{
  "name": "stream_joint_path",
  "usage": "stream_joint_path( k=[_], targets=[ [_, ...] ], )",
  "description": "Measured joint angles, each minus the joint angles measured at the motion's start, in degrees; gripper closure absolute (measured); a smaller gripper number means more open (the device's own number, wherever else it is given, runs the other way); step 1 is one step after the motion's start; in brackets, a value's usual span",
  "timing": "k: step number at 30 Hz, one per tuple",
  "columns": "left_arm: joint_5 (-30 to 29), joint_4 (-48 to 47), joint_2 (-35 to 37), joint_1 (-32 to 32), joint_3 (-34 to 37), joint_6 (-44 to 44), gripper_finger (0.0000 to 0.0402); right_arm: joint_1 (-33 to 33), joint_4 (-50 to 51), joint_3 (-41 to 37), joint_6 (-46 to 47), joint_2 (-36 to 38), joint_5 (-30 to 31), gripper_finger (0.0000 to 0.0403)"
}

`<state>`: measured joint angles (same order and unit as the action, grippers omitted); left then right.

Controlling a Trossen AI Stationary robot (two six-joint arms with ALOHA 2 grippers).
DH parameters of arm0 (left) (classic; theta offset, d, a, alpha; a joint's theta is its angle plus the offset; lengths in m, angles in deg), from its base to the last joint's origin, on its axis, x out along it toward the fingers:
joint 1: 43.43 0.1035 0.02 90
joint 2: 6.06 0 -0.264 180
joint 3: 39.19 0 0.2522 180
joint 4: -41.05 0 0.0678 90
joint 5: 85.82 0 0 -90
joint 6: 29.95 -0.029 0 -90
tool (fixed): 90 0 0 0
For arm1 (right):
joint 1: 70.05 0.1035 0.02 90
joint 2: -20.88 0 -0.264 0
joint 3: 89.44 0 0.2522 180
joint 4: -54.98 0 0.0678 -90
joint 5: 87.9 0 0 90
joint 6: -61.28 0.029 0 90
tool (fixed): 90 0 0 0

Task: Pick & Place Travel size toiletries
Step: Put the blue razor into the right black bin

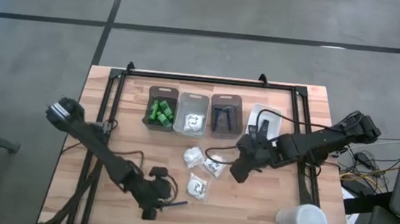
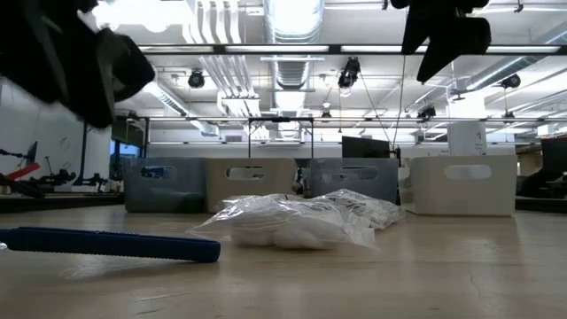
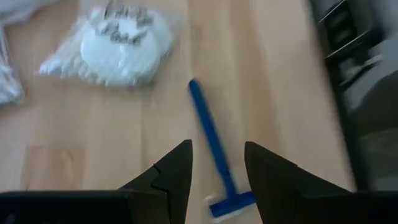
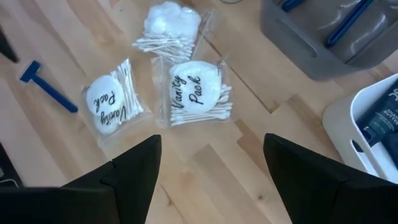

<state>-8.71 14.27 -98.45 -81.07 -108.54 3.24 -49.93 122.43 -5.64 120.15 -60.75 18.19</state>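
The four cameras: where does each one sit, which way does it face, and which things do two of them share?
High view: above the table, facing straight down; both arms show.
Low view: at table height, facing the bins; the arms hang from above.
Left wrist view: above the blue razor, with the left gripper open.
Right wrist view: above three Vanity Pack packets, with the right gripper open.
Shared: the razor and packets show in every view.

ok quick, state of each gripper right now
Left gripper: open, empty, above the blue razor on the table.
Right gripper: open, empty, above the vanity pack packets.
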Motion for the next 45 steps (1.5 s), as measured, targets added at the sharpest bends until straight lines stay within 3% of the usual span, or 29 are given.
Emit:
stream_joint_path(
  k=[5,11,18,30,34,42,45],
  targets=[
    [-0.25,-6.17,-6.65,-0.43,-5.81,1.36,0.025,1.88,0.02,0.0,1.2,0.0,1.36,0.0107],
    [0.06,-7.07,-10.61,-1.07,-9.39,2.28,0.025,3.3,0.1,-0.24,2.1,0.0,2.06,0.0089],
    [1.74,-7.48,-12.12,-1.11,-8.59,7.41,0.025,3.65,0.1,-1.01,2.48,0.0,2.06,0.0073],
    [1.81,-7.15,-13.15,-1.14,-7.65,6.98,0.0252,3.65,0.0,-2.05,2.34,0.0,2.72,0.0055],
    [0.62,-6.72,-13.12,-1.14,-6.72,6.73,0.0274,3.65,-0.15,-2.04,1.97,0.0,3.4,0.0058],
    [0.37,-6.7,-13.37,-0.87,-6.19,6.08,0.0363,3.65,-0.29,-2.04,-0.09,-0.01,3.4,0.0089],
    [0.6,-6.59,-12.92,-0.66,-6.09,7.49,0.0367,3.65,-0.31,-2.05,-1.0,-0.01,3.4,0.0103]
  ],
)
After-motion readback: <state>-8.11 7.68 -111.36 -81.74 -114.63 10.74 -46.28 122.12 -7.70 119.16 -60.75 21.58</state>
